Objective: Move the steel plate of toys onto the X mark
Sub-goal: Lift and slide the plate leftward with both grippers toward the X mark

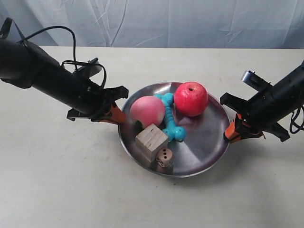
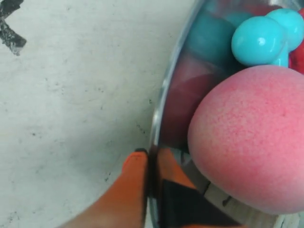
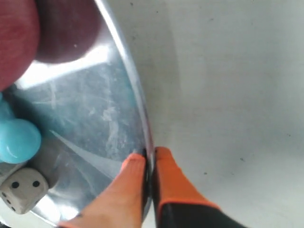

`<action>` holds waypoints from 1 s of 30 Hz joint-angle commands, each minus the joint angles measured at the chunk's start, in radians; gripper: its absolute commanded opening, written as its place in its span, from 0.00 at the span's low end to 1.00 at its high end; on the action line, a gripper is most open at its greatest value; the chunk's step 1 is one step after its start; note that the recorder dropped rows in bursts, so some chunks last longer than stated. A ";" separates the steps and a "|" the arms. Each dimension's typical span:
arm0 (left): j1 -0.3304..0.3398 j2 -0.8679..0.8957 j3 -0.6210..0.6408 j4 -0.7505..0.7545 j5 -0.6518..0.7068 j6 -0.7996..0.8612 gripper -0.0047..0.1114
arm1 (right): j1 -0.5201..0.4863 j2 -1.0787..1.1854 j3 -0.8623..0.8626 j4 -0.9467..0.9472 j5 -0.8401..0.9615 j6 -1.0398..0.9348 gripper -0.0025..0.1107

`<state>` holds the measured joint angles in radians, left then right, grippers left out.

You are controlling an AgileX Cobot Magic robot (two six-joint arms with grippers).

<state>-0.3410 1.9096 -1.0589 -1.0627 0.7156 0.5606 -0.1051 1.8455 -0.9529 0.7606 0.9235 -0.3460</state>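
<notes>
Two grips on steel plate [image 1: 204, 137] rim, opp. sides: left gripper [image 2: 151, 155] pinching by peach [image 2: 251, 137], right gripper [image 3: 149, 155] nr red apple.

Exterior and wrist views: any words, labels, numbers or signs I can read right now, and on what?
"X": dark hand-drawn mark on the table, cut off by the left wrist view's edge.
Die: dark pips only, no digits; counts too small to be sure.
Plate: no words, labels or brands.
Nothing else carries readable text.
</notes>
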 commanded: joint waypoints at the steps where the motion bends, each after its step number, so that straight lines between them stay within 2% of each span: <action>1: -0.015 -0.020 -0.043 -0.083 0.173 -0.001 0.04 | 0.045 -0.001 -0.043 0.153 0.051 0.009 0.02; 6: 0.010 -0.029 -0.097 -0.013 0.183 -0.051 0.04 | 0.108 0.016 -0.124 0.162 0.055 0.039 0.02; 10: 0.055 -0.040 -0.118 0.049 0.186 -0.094 0.04 | 0.159 0.065 -0.213 0.164 0.091 0.063 0.02; 21: 0.262 -0.060 -0.118 0.175 0.185 -0.160 0.04 | 0.328 0.245 -0.463 0.168 0.116 0.165 0.02; 26: 0.323 -0.060 -0.118 0.235 0.125 -0.171 0.04 | 0.378 0.351 -0.597 0.170 0.129 0.220 0.02; 30: 0.328 -0.047 -0.118 0.326 0.043 -0.182 0.04 | 0.404 0.433 -0.702 0.199 0.150 0.246 0.02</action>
<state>0.0100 1.8685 -1.1635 -0.6565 0.7473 0.4115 0.2470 2.2417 -1.5870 0.8141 1.0135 -0.1004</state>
